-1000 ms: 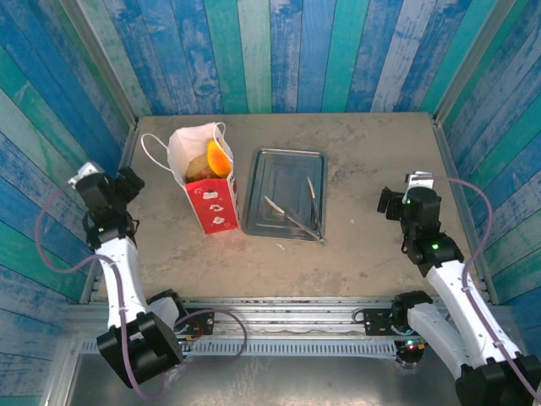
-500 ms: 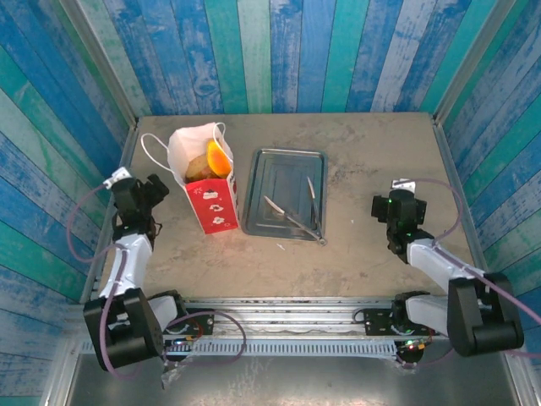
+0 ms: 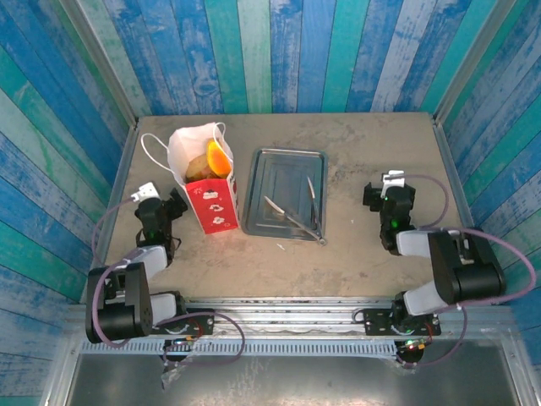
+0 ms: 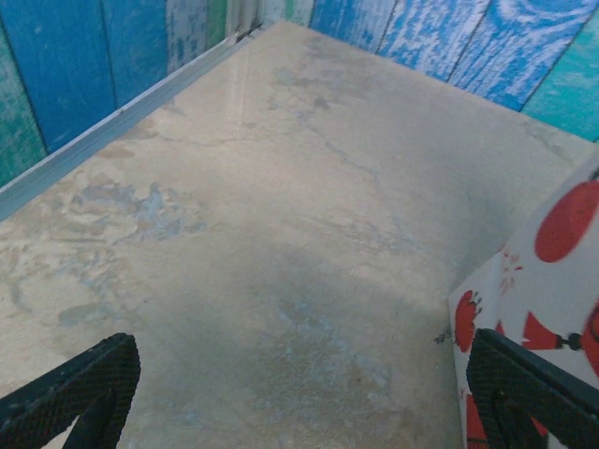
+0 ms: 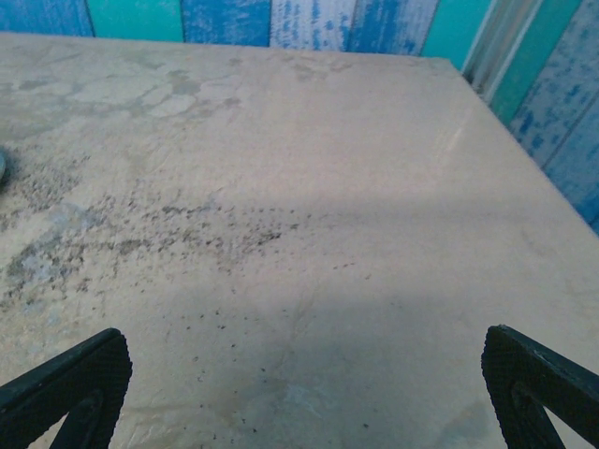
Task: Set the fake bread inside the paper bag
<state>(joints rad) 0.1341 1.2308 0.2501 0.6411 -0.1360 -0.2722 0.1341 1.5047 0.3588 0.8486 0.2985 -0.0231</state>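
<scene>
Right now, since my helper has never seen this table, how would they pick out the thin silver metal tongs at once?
On the beige stone-look table, find the shallow grey metal tray at its middle. The tongs lie inside it, toward its near right corner: a thin silver V, unlike the white-and-red paper bag standing at the tray's left.

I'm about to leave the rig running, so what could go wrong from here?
The left tool sits open close beside the paper bag; a sideways swing might knock it over. The fake bread is piled up to the bag's open mouth, so a bump could spill pieces out.
</scene>
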